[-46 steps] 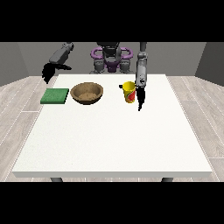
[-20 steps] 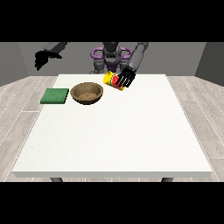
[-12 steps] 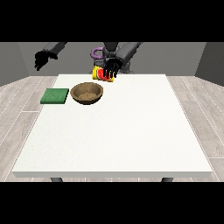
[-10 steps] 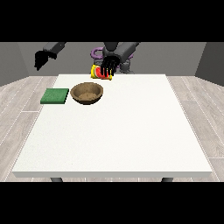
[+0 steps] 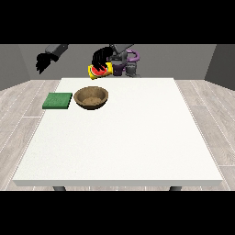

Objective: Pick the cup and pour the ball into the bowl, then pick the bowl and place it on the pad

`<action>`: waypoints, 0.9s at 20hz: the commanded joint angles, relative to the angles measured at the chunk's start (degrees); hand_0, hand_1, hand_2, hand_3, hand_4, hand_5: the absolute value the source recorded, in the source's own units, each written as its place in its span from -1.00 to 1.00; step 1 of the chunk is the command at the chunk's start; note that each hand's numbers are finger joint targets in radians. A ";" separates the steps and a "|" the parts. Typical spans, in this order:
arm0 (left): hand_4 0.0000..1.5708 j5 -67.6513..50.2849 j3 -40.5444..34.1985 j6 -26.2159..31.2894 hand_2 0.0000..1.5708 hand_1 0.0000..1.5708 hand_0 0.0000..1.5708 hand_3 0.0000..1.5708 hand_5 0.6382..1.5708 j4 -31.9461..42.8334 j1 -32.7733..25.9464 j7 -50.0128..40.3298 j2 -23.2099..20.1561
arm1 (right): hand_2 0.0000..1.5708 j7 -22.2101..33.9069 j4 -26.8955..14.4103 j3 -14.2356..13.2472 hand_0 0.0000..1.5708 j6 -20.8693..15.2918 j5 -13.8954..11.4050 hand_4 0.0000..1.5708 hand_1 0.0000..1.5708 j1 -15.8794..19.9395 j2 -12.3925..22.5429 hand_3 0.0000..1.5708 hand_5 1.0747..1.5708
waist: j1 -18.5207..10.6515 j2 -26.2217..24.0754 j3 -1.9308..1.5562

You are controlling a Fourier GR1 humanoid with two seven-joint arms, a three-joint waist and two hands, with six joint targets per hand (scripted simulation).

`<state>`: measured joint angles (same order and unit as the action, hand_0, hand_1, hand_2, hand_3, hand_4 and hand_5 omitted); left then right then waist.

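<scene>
Above the table's (image 5: 137,137) far edge, the hand at the view's right (image 5: 101,58) curls its fingers round the tipped cup (image 5: 99,70), over the bowl (image 5: 92,97). The pad (image 5: 58,100) lies beside the bowl, near the left edge. The other hand (image 5: 43,61) hangs off the table; fingers unclear.

Yellow cup (image 5: 102,70), green pad (image 5: 58,100)
</scene>
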<state>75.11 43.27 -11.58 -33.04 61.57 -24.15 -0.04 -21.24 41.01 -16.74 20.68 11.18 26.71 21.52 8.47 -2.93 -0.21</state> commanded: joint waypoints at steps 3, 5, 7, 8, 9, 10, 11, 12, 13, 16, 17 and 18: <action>0.60 9.59 11.48 12.09 1.00 0.96 0.96 1.00 0.71 0.64 3.97 2.31 0.04 | -0.84 0.82 -2.36 -1.37 -1.00 -0.72 0.37 -0.04 -1.00 1.93 1.77 -0.65 0.86 | -2.27 -0.32 0.06; 0.59 10.88 10.60 15.23 1.00 0.94 0.94 1.00 0.74 0.94 7.48 2.20 0.04 | -0.89 -1.57 -2.36 -0.92 -1.00 0.01 -0.21 -0.04 -1.00 0.07 1.49 -0.66 0.85 | -2.07 0.02 0.12; 0.58 12.47 12.33 15.90 1.00 0.92 0.92 1.00 0.72 -2.31 6.68 1.66 0.04 | -0.93 -2.05 -2.95 -2.91 -1.00 0.70 1.11 -0.05 -1.00 3.10 4.22 -0.73 0.83 | -3.27 3.80 0.14; 0.56 10.81 10.29 18.62 1.00 0.92 0.92 1.00 0.74 -3.19 7.56 5.17 0.04 | -0.95 0.94 -3.27 -2.11 -1.00 -1.55 0.58 -0.04 -1.00 2.67 2.74 -0.65 0.86 | -4.04 0.13 0.18; 0.55 12.01 10.97 18.52 1.00 0.92 0.92 1.00 0.76 -4.07 4.42 3.82 0.04 | -1.00 -2.74 -2.87 -1.60 -1.00 0.07 0.13 -0.03 -1.00 -1.68 1.98 -0.68 0.88 | -3.23 -1.06 0.18; 0.55 13.47 12.12 17.97 1.00 0.92 0.92 1.00 0.77 -5.27 3.72 3.66 0.04 | -1.00 -1.87 -3.15 -2.20 -1.00 0.16 0.51 -0.03 -1.00 0.36 3.38 -0.57 0.89 | -4.55 0.78 0.18; 0.55 14.20 9.85 18.17 1.00 0.93 0.93 1.00 0.77 -4.57 6.68 3.72 0.04 | -1.00 -1.93 -3.18 -2.31 -1.00 0.91 1.18 -0.03 -1.00 0.33 2.75 -0.62 0.87 | -4.02 1.87 0.18; 0.54 13.44 9.44 19.21 1.00 0.92 0.92 1.00 0.78 -6.11 4.02 4.15 0.04 | -1.00 -1.28 -3.11 -1.44 -1.00 2.20 1.03 -0.04 -1.00 -1.25 2.12 -0.67 0.89 | -4.16 -0.30 0.19; 0.55 10.19 6.41 15.83 1.00 0.92 0.92 1.00 0.78 -7.44 2.09 4.81 0.04 | -1.00 -0.63 -3.39 -1.47 -1.00 -0.14 0.63 -0.04 -1.00 -2.15 1.17 -0.67 0.89 | -6.77 -2.66 0.22; 0.56 -1.10 -6.77 6.97 1.00 -0.47 -0.47 1.00 0.67 -10.24 -1.05 -0.25 -0.88 | -1.00 -1.02 -2.39 -2.90 -1.00 -0.02 1.54 -0.04 -1.00 -1.39 3.13 -0.67 0.89 | -6.77 0.48 0.49; 0.58 -2.53 -9.08 4.66 1.00 -1.00 -1.00 1.00 0.76 -11.46 -1.39 -0.68 -1.88 | -1.00 -1.31 -2.20 -2.72 -1.00 -0.18 1.38 -0.04 -1.00 -2.04 2.77 -0.67 0.89 | -7.26 -0.35 0.47; 0.34 -4.10 -12.22 2.19 1.00 -1.00 -1.00 1.00 0.94 -13.10 -0.94 -2.68 -2.33 | -1.00 -1.78 -2.93 -3.26 -1.00 -0.63 1.67 -0.04 -1.00 -2.63 2.48 -0.67 0.89 | -8.75 0.26 0.48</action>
<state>77.55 40.48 -2.64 -42.16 62.35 -23.62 -1.10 -22.70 38.35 -19.19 20.63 12.31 25.11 24.04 2.05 -2.99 0.16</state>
